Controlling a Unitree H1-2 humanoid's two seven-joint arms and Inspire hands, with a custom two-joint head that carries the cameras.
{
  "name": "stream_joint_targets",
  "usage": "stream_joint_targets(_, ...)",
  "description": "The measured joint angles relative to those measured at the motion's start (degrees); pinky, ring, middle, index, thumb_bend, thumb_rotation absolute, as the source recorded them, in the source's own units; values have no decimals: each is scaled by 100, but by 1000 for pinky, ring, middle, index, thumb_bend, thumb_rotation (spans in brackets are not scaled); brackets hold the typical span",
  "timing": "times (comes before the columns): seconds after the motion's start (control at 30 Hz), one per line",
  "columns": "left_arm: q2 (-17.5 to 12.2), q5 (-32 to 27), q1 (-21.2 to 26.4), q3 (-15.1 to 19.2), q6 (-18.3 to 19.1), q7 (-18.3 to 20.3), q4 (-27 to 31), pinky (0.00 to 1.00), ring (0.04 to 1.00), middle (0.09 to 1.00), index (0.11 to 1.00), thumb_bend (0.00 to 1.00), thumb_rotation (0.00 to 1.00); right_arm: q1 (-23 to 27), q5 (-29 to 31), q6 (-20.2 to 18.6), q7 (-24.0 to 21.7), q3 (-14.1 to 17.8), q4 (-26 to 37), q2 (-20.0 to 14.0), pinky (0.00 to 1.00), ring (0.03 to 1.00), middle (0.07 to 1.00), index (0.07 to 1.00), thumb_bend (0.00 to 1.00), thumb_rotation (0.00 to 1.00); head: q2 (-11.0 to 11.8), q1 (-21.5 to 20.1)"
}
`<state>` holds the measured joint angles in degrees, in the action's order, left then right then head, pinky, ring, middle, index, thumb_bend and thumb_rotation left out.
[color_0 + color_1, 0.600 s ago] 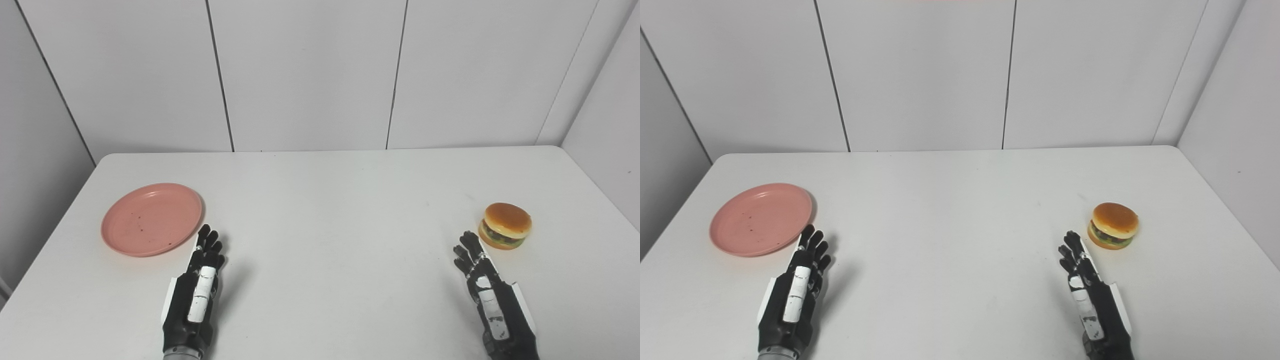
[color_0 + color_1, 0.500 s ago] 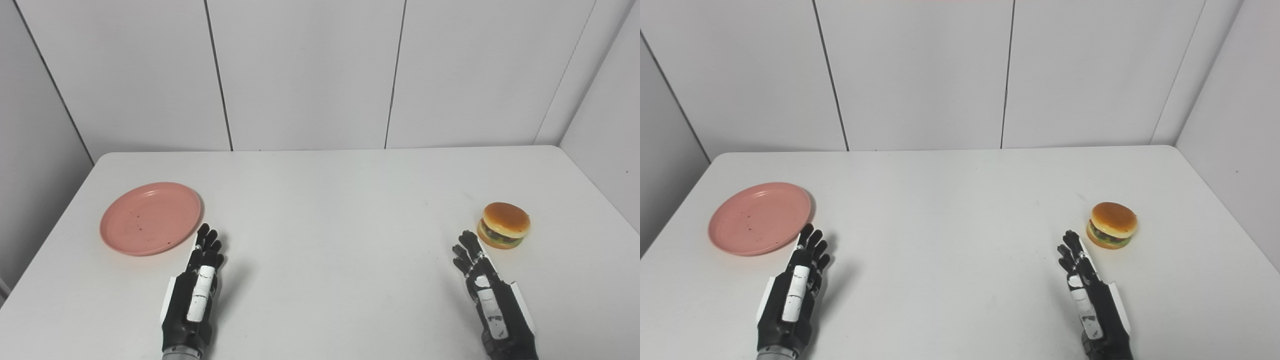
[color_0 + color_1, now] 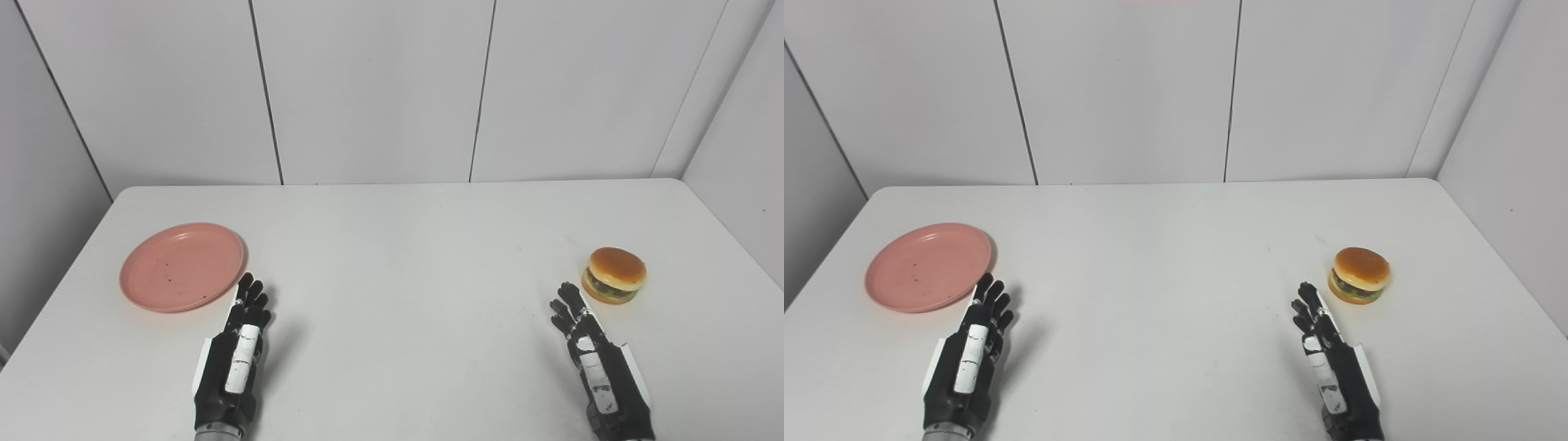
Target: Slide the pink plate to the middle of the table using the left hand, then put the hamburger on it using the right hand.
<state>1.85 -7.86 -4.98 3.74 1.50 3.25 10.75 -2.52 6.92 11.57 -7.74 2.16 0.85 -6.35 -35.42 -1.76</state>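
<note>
A pink plate [image 3: 182, 266] lies flat on the left side of the white table [image 3: 392, 245], bare but for a few dark specks. My left hand [image 3: 236, 352] hovers just right of and nearer than the plate, fingers stretched forward and apart, holding nothing; its fingertips are close to the plate's near right rim. On the right side stands a toy hamburger [image 3: 614, 275]. Beside it, a little nearer and to its left, my right hand [image 3: 591, 358] is open with straight fingers, not touching it.
White wall panels [image 3: 380, 86] rise directly behind the table's far edge, and a wall also runs along the right side. The table's left edge lies close to the plate.
The whole picture has shifted slightly left, so the camera moved. Both hands look about as high in the frame as before; the plate and hamburger have not moved on the table.
</note>
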Motion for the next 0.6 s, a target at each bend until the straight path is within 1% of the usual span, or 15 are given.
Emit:
stream_joint_targets(0.47, -1, 13, 0, -1, 1, 2, 1, 1000, 1000, 1000, 1000, 860, 813, -2, -4, -4, 0, -1, 5, 0, 945, 939, 960, 937, 924, 930, 0, -9)
stream_joint_targets(0.6, -2, 13, 0, 0, 1, 2, 2, 1000, 1000, 1000, 1000, 859, 800, -2, -13, -5, 0, -1, 5, 0, 947, 939, 959, 940, 915, 931, -9, -9)
